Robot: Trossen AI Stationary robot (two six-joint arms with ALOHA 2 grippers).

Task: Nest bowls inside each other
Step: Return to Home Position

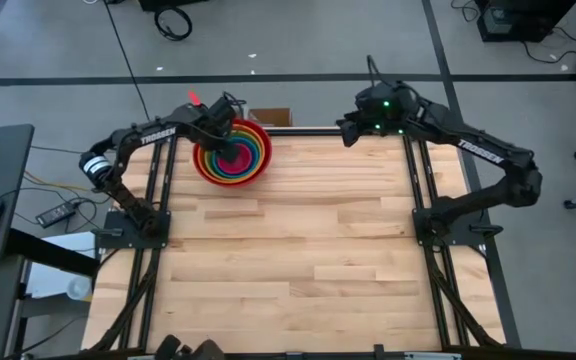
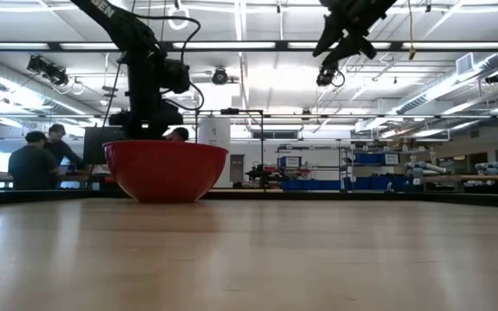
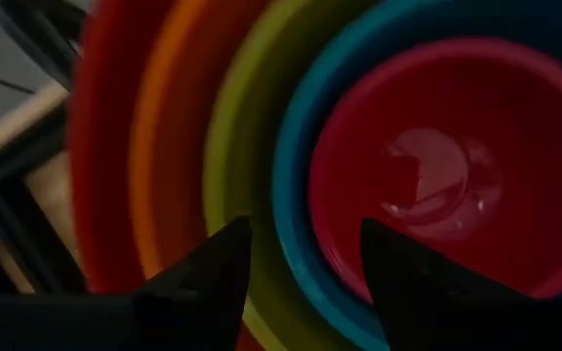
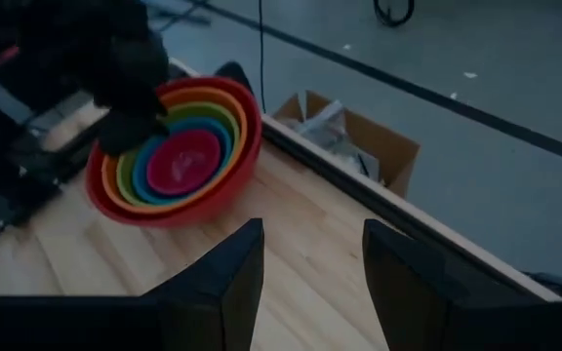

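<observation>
The bowls sit nested at the table's far left: the red bowl (image 1: 232,155) outermost on the wood, then the orange bowl (image 3: 169,127), the green bowl (image 3: 237,117), the blue bowl (image 3: 296,175) and the small magenta-pink bowl (image 3: 437,166) innermost. My left gripper (image 3: 305,263) stands open just above the stack, its fingers over the blue and green rims, pointing steeply down. My right gripper (image 4: 312,263) hangs open high above the table's far right part (image 1: 353,128), holding nothing.
An open cardboard box (image 4: 359,136) stands on the floor just beyond the table's far edge, behind the bowls. People stand in the room beyond the table (image 2: 33,155). Bare wood spreads across the middle and near part of the table (image 1: 298,260).
</observation>
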